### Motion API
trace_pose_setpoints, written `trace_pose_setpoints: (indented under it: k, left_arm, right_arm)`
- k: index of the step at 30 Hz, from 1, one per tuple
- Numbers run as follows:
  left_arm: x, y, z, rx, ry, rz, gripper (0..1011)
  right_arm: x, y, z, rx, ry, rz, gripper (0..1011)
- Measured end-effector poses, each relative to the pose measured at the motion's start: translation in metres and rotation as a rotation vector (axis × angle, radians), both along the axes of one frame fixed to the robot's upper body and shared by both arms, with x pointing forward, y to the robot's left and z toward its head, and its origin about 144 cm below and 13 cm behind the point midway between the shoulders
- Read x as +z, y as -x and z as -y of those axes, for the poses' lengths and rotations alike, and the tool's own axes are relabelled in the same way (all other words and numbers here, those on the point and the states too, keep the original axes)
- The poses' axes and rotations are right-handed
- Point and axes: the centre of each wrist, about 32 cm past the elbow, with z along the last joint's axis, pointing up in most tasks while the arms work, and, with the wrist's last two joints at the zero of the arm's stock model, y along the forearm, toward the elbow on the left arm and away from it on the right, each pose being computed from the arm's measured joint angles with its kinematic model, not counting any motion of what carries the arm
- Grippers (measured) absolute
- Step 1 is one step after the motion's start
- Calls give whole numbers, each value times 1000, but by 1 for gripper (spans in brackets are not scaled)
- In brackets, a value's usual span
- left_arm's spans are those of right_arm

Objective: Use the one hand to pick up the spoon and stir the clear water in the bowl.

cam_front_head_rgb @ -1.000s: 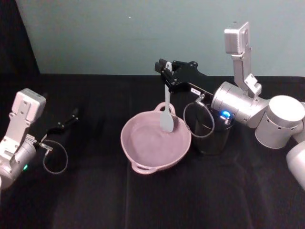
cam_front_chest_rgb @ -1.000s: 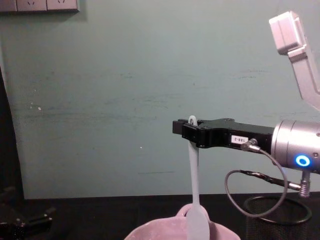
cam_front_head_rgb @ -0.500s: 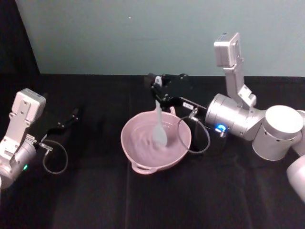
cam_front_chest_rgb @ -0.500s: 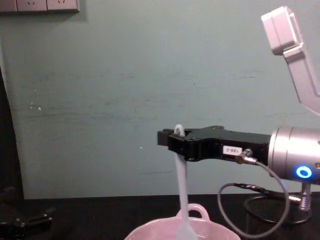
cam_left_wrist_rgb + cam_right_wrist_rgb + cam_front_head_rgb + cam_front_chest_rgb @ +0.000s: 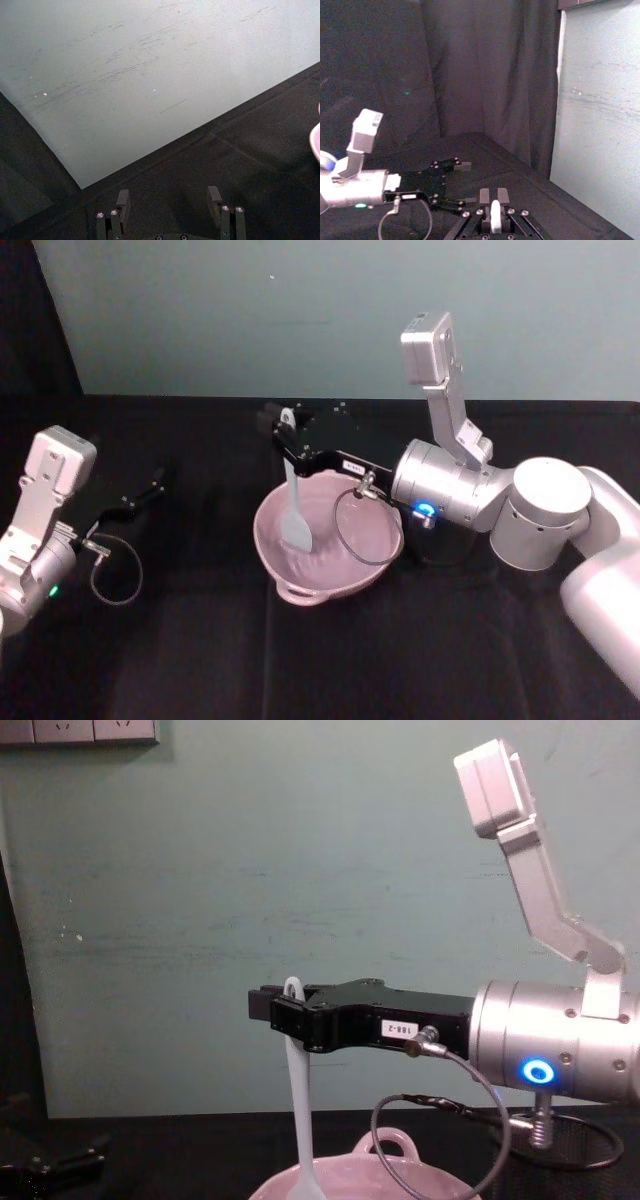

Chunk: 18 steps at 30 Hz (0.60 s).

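Your right gripper (image 5: 285, 434) sits above far-left part of pink bowl (image 5: 268, 548), fingers clamped on spoon (image 5: 296, 512) just below its end loop. Spoon hangs near upright, blade down inside bowl, left half. Water hard to make out against pink. Bowl rests mid black surface (image 5: 200, 650). Your left gripper (image 5: 155, 481) is parked well left, low over surface, fingers (image 5: 122, 199) apart.

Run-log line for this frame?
phase: stir | right gripper: shut on spoon handle | blade: down inside bowl | left gripper: open, parked at left
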Motion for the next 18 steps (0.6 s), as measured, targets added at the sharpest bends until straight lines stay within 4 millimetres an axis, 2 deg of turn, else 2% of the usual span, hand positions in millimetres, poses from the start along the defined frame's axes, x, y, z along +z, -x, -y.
trace_pose_setpoints:
  k: [5,9,14,18]
  left_arm:
    - [0,0,0,0,0,0,1011]
    - [0,0,0,0,0,0,1011]
    - [0,0,0,0,0,0,1011]
    - [0,0,0,0,0,0,1011]
  right_arm:
    - [-3,-14,-1,-10,-7,-2,108]
    - [-9,-26,5,-48,-20,-9,109]
    - [-10,-29,18,-97,-32,-9,109]
    - [-7,-24,32,-137,-35,7,108]
